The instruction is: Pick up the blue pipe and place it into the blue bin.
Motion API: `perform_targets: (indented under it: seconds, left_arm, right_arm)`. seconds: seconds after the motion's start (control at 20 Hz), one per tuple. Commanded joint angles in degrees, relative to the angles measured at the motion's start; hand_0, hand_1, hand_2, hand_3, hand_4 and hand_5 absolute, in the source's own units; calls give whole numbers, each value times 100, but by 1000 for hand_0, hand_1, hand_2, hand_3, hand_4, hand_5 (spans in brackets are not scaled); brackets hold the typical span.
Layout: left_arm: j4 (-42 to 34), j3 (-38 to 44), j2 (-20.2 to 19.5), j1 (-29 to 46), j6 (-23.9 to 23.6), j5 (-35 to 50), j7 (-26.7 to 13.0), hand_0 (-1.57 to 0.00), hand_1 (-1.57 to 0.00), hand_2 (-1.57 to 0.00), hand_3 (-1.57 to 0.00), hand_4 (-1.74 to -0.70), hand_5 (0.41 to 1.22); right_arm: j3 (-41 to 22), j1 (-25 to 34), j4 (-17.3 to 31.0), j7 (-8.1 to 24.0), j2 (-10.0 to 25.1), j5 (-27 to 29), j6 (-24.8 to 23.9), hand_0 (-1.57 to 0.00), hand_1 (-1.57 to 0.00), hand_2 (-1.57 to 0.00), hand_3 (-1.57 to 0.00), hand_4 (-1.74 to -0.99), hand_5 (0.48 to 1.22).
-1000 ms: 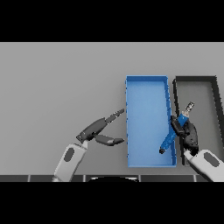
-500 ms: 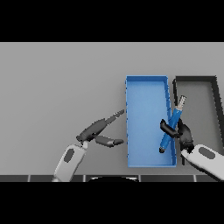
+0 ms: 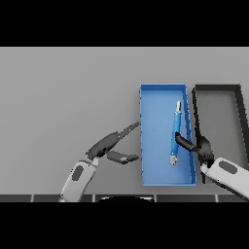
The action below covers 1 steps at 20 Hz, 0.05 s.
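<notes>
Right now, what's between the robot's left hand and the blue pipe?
In the head view, the blue bin's left wall and some of its bare blue floor lie between the left hand and the blue pipe.

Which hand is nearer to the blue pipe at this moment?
Right. The right hand reaches over the blue bin's right wall, fingers at the blue pipe lying inside. The left hand is outside the bin's left wall, fingers straight.

pipe [image 3: 174, 133] lies in bin [image 3: 146, 141], pointing 12 to 6. second bin [image 3: 239, 104] just beside it at 3 o'clock, both on surface [image 3: 63, 97].
</notes>
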<state>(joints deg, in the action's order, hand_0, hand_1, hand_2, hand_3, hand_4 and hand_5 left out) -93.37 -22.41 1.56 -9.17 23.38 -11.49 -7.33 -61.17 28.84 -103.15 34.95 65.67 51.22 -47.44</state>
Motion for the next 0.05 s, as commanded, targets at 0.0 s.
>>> perform_targets:
  seconds: [0.0]
  left_arm:
    - [37,-6,35,-24,-11,-7,-51,1,1,1,1,-885,431]
  right_arm:
    - [2,-95,-36,-43,-22,41,-34,-6,-5,-5,-3,-1022,643]
